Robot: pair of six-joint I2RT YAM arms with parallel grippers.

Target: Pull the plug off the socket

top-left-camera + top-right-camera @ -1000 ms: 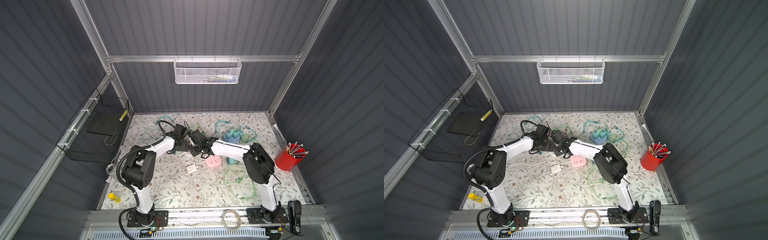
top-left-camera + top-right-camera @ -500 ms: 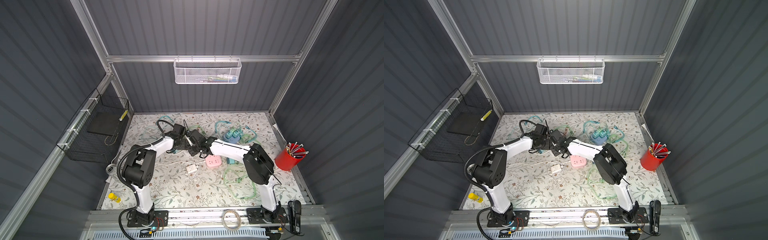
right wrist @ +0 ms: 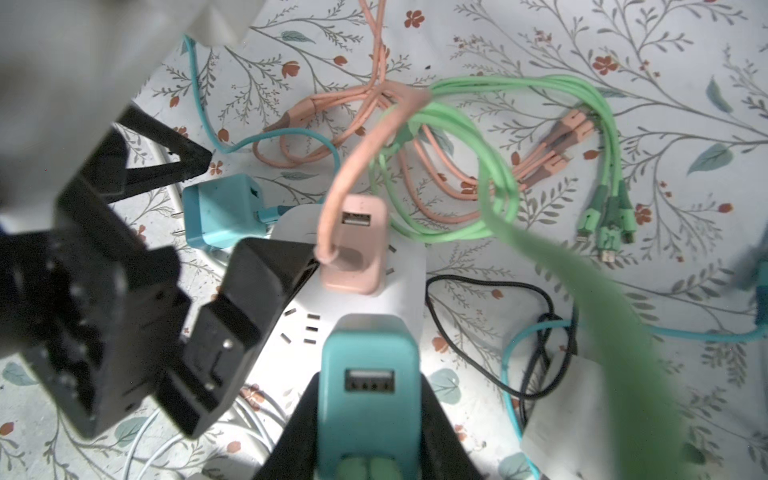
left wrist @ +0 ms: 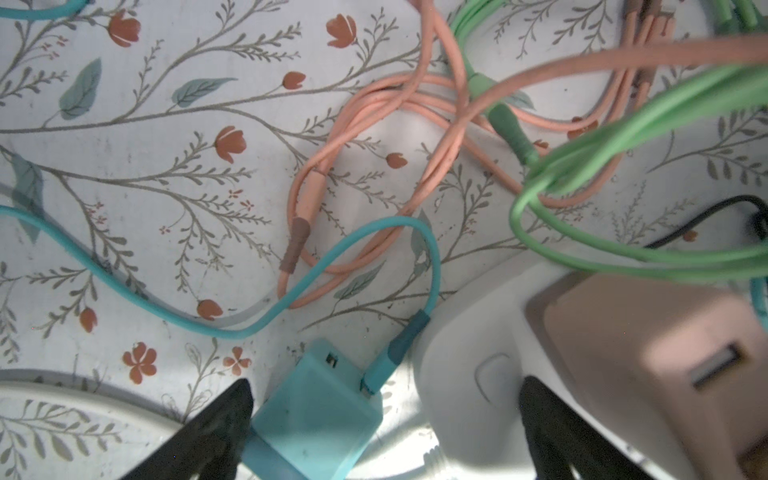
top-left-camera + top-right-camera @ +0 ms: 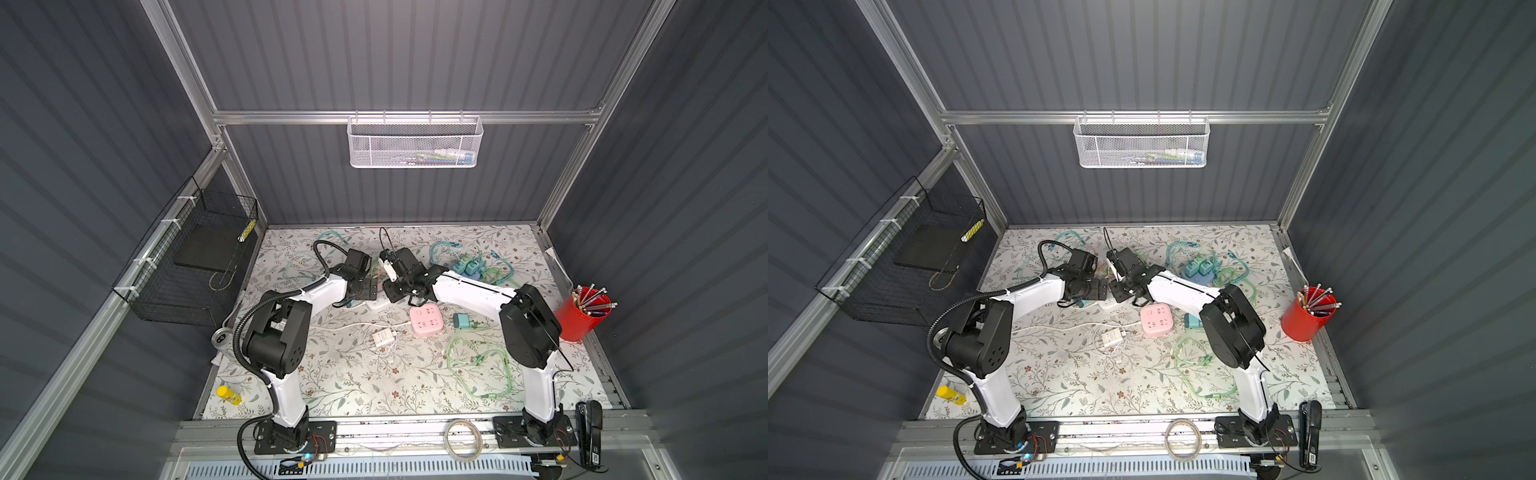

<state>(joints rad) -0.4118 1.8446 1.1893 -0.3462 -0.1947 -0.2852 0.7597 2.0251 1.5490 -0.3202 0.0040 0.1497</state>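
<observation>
Right wrist: right end effector (image 3: pixel 368 376) grips teal plug (image 3: pixel 369 353).

White mesh basket (image 5: pixel 415 143): I see it hung on the far rail, centre, holding small items I can't make out.
Black wire basket (image 5: pixel 166 299): on the left wall, with a flat dark slab inside.
Red pen cup (image 5: pixel 582 322): upright at the right edge, full of pens.
Yellow bottle (image 5: pixel 228 395): lying at the near left corner of the floral mat (image 5: pixel 374 386).
Tape roll (image 5: pixel 446 437): flat on the near rail, right of centre.
Black stapler (image 5: pixel 590 432): near right corner.
</observation>
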